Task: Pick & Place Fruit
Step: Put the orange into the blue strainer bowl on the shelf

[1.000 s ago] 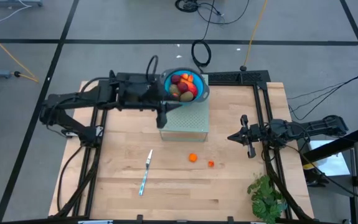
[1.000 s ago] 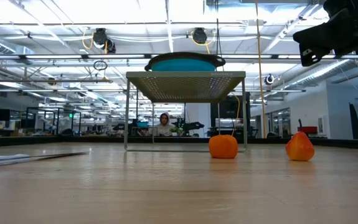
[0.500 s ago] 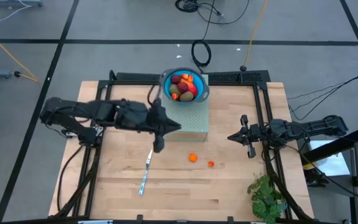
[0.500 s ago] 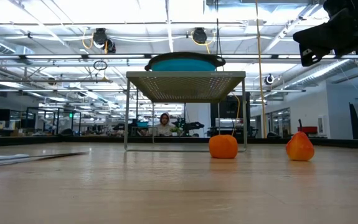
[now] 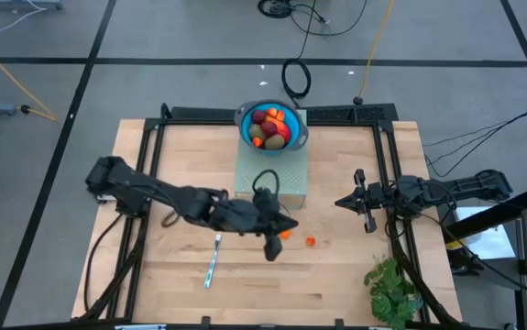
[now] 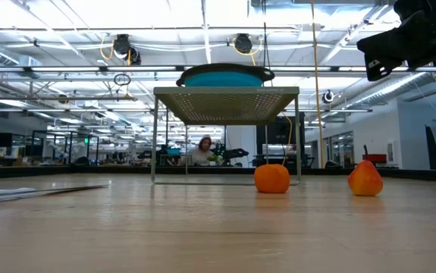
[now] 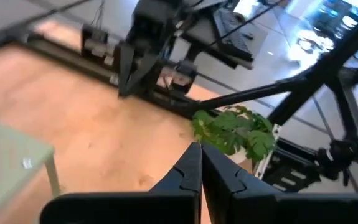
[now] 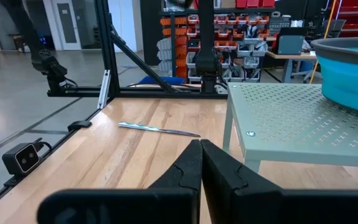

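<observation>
overhead, table-level, two wrist views

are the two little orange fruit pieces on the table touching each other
Apart. In the low view, bare table shows between the round orange piece and the reddish-orange piece; the high view shows the same gap.

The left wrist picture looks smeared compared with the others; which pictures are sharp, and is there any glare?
Left wrist view: smeared throughout, even the plant. Right wrist view: crisp on the knife and perforated stand. Low view: ceiling lights glare white; the two fruit are sharp, the near tabletop soft.
</observation>
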You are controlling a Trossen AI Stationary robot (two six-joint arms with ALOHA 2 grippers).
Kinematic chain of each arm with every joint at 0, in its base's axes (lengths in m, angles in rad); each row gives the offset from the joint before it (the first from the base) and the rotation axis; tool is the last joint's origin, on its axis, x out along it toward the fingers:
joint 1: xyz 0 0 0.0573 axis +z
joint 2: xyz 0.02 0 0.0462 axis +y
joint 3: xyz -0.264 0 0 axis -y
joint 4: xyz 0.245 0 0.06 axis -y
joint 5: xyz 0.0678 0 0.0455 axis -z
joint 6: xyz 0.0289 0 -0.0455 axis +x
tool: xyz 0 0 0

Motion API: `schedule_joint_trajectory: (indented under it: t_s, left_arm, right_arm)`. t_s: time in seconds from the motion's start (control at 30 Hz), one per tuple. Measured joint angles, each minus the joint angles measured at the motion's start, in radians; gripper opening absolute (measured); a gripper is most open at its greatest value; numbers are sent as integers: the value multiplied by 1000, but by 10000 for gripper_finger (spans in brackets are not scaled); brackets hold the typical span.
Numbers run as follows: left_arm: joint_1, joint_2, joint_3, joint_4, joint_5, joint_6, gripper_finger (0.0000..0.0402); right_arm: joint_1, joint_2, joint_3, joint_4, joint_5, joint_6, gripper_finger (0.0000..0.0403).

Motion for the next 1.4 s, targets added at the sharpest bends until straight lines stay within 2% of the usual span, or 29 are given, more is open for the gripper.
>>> schedule_joint_trajectory:
  t_s: [0.33,0.8,1.0,1.2,1.4]
  left_arm:
    - [-37,102,0,-14,-77,-346,2]
    - [-41,247,0,-27,-135,-687,0]
    - [-38,296,0,-103,-146,-841,0]
    - [-34,344,0,-124,-123,-945,0]
    - [-22,368,0,-130,-121,-968,0]
  right_arm:
    - [0,0,0,0,0,0,0]
    - [0,0,0,-2,0,0,0]
    - [0,0,0,-17,0,0,0]
    - [0,0,0,-32,0,0,0]
    - [0,0,0,-31,0,0,0]
